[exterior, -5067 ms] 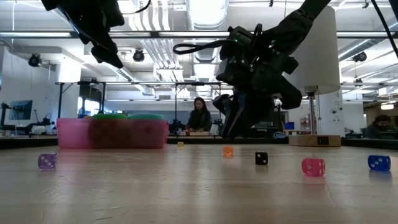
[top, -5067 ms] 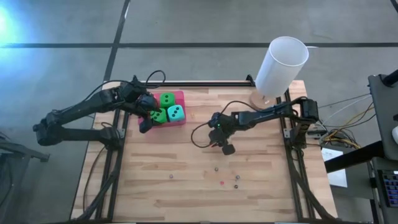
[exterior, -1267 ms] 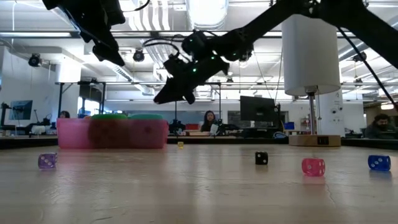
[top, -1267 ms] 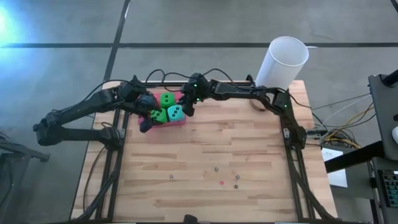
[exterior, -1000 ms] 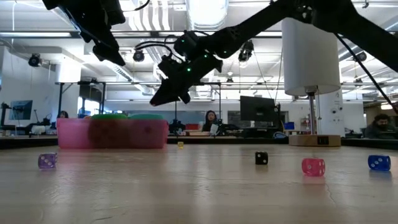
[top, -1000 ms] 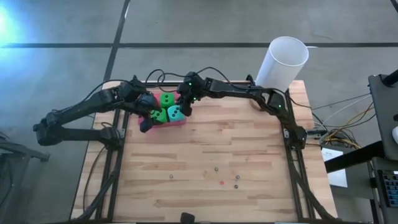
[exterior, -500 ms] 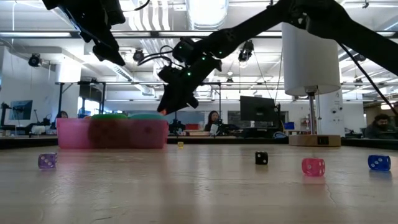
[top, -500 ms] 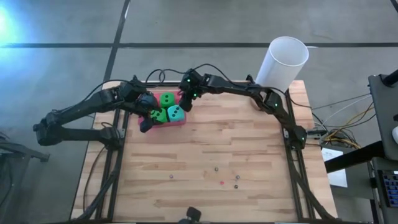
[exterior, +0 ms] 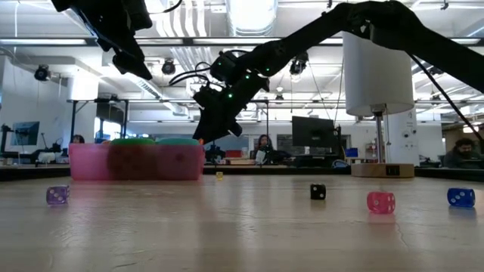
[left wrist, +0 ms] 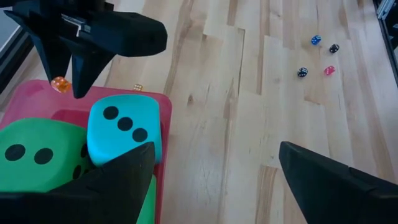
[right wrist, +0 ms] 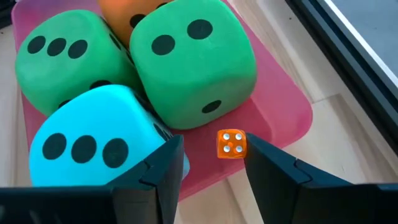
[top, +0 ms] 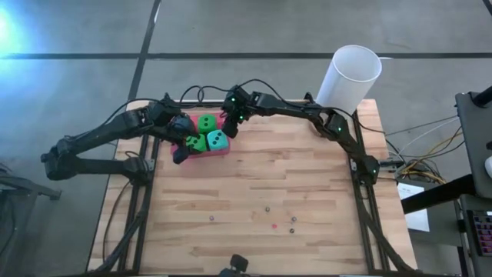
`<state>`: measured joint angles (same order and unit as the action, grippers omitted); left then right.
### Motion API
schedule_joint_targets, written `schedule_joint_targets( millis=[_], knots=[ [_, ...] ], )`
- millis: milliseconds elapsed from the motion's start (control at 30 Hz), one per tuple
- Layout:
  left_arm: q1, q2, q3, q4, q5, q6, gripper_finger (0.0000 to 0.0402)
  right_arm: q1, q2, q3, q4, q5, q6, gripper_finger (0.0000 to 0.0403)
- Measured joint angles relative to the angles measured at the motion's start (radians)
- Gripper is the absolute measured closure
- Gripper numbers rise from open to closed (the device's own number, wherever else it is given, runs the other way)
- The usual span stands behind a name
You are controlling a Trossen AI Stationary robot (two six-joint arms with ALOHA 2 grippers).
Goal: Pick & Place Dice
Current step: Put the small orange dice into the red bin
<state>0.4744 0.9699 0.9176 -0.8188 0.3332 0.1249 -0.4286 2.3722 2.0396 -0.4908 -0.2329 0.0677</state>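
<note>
Four soft dice fill a pink tray: two green, one teal, and an orange one mostly hidden behind them. My right gripper is open above the tray's far right corner. A small orange die shows between its fingertips with a gap only on the left. I cannot tell whether that die lies on the tray floor or is in the air. My left gripper is open and hovers at the tray's near left side.
Several small dice lie on the near half of the wooden table. Another one lies just beyond the tray. A tall white cylinder stands on a wooden base at the far right corner. People sit in the room behind.
My right gripper has risen and moved across to the tray's far right corner. The left arm and the soft dice have stayed where they were.
</note>
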Motion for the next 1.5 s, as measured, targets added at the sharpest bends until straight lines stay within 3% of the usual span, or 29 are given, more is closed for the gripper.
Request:
schedule_joint_targets(
  millis=[367, 867, 1033, 1500],
  knots=[
    [0.000, 0.000, 0.000, 0.000, 0.000, 0.000, 0.0054, 0.000, 0.000, 0.000, 0.000, 0.000, 0.012, 0.0246],
    [0.000, 0.000, 0.000, 0.000, 0.000, 0.000, 0.0055, -0.001, 0.000, 0.021, -0.030, 0.002, 0.263, 0.0248],
    [0.000, 0.000, 0.000, 0.000, 0.000, 0.000, 0.0053, -0.001, 0.000, 0.018, -0.031, 0.024, 0.274, 0.0252],
    [0.000, 0.000, 0.000, 0.000, 0.000, 0.000, 0.0055, -0.001, -0.002, 0.018, -0.030, 0.023, 0.329, 0.0225]
  ],
)
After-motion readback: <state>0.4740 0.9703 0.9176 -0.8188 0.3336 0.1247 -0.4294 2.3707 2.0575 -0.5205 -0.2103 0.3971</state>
